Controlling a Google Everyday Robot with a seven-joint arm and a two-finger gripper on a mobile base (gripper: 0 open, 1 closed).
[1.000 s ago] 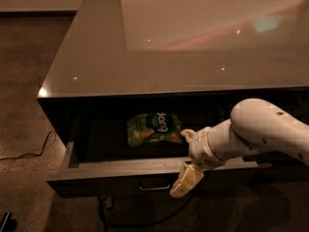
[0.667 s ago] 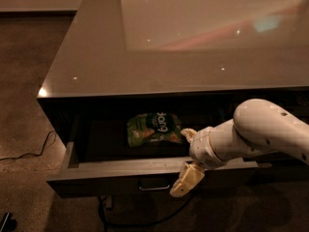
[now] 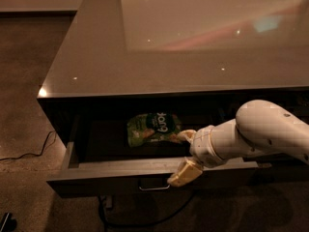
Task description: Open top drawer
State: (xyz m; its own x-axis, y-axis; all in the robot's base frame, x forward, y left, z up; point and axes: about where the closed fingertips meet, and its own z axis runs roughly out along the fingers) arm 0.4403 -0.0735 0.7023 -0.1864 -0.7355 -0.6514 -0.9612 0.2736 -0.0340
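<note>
Gripper (image 3: 185, 154) sits astride the front edge of the top drawer (image 3: 96, 177). Its two pale fingers (image 3: 183, 174) are spread apart and grasp nothing: one reaches in over the drawer's inside, the other lies outside against the dark front panel, and the panel's upper lip runs between them. Just below and beside the outer finger is the small metal handle (image 3: 154, 188), which the gripper is not using. A green snack bag (image 3: 152, 128) lies just left of the inner finger, and I cannot tell whether they touch. The drawer already stands well out from under the glossy countertop (image 3: 169, 47), so the task looks nearly done and only a short pull seems to be left. To do that pull well, the inner finger should bear flat on the back of the panel and draw straight out across the arm (image 3: 270, 134), in line with the drawer's travel. The hook is close to the panel's middle, so an even pull should not twist the drawer. The wrist should stay level so the lip does not slip out from between the fingers. The inner finger should ride high enough not to drag the bag forward. Slowing near the end of travel would avoid a jolt.
</note>
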